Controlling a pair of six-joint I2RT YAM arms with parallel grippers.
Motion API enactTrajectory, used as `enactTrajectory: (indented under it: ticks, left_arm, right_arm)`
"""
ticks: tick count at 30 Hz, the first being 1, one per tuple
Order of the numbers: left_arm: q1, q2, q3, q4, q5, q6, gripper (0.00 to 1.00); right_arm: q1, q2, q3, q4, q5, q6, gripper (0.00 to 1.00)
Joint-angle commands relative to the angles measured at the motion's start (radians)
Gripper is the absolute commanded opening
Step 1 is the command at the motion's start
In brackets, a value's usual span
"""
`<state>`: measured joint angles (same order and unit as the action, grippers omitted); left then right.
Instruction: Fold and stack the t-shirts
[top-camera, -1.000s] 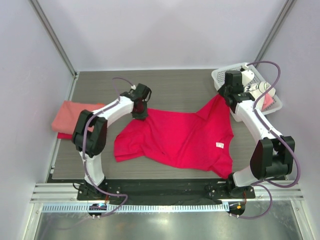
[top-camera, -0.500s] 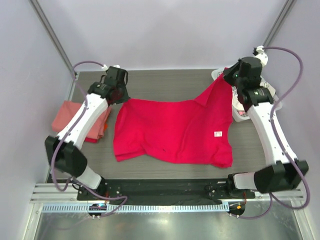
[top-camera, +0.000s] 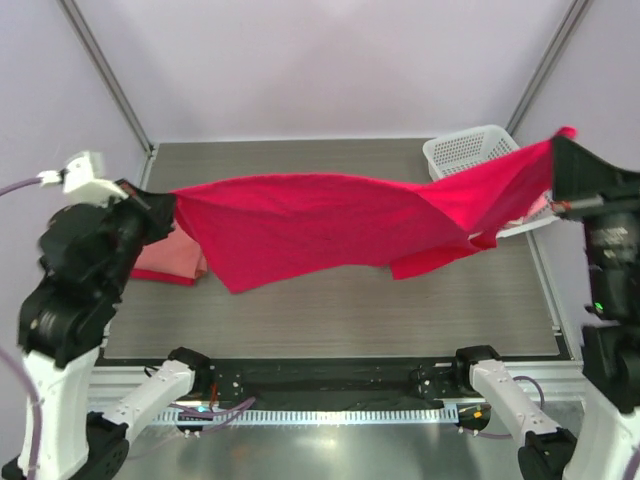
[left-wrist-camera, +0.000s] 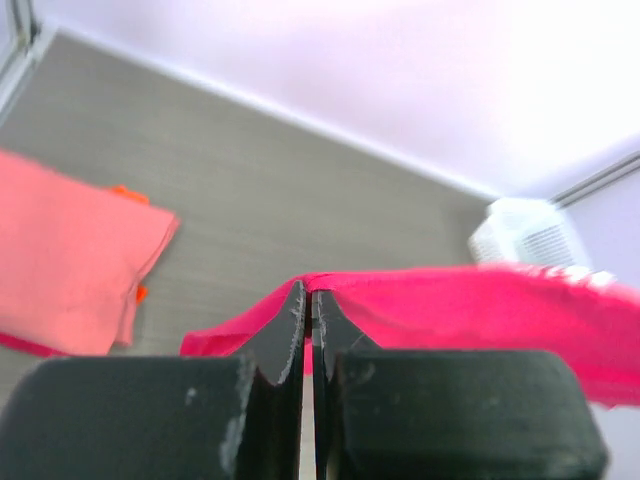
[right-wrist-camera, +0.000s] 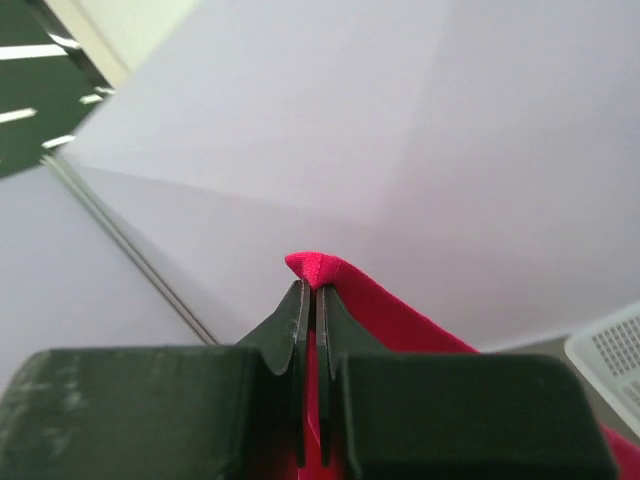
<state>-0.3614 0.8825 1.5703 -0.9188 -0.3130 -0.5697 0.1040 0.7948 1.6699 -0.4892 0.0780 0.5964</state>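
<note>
The bright crimson t-shirt (top-camera: 330, 220) hangs stretched in the air between both arms, high above the table. My left gripper (top-camera: 165, 205) is shut on its left end; the left wrist view shows the cloth (left-wrist-camera: 480, 310) pinched at the gripper (left-wrist-camera: 308, 295). My right gripper (top-camera: 560, 140) is shut on its right end, with the cloth (right-wrist-camera: 400, 315) pinched at the gripper (right-wrist-camera: 312, 290) in the right wrist view. A folded salmon-pink t-shirt (top-camera: 170, 262) lies at the table's left, also in the left wrist view (left-wrist-camera: 60, 260). A red shirt edge shows beneath it.
The white lattice basket (top-camera: 470, 150) stands at the back right corner, partly hidden behind the raised shirt, with something pink inside. It also shows in the left wrist view (left-wrist-camera: 525, 235). The grey table (top-camera: 350, 310) lies below the shirt.
Both arms rose and spread apart, lifting the crimson shirt off the table and stretching it in the air. The shirt lay flat on the table before.
</note>
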Motion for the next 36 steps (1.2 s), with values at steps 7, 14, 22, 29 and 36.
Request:
enactTrajectory:
  ticks: [7, 14, 22, 29, 36]
  left_arm:
    - [-0.002, -0.039, 0.315, -0.069, 0.058, -0.004, 0.00]
    - [-0.001, 0.104, 0.246, -0.014, -0.041, -0.009, 0.00]
    - [0.086, 0.366, 0.142, 0.089, -0.057, -0.055, 0.00]
    - [0.300, 0.660, 0.371, 0.107, 0.233, -0.085, 0.00]
    - [0.338, 0.776, 0.715, 0.126, 0.302, -0.042, 0.00]
  right_arm:
    - [-0.004, -0.028, 0.241, -0.055, 0.009, -0.004, 0.01]
    - [-0.004, 0.124, 0.237, -0.061, 0.043, 0.011, 0.01]
    - [-0.004, 0.377, 0.041, 0.058, 0.019, 0.057, 0.01]
    - [-0.016, 0.671, 0.322, 0.090, -0.024, 0.074, 0.01]
    - [-0.092, 0.848, 0.718, 0.084, -0.177, 0.146, 0.01]
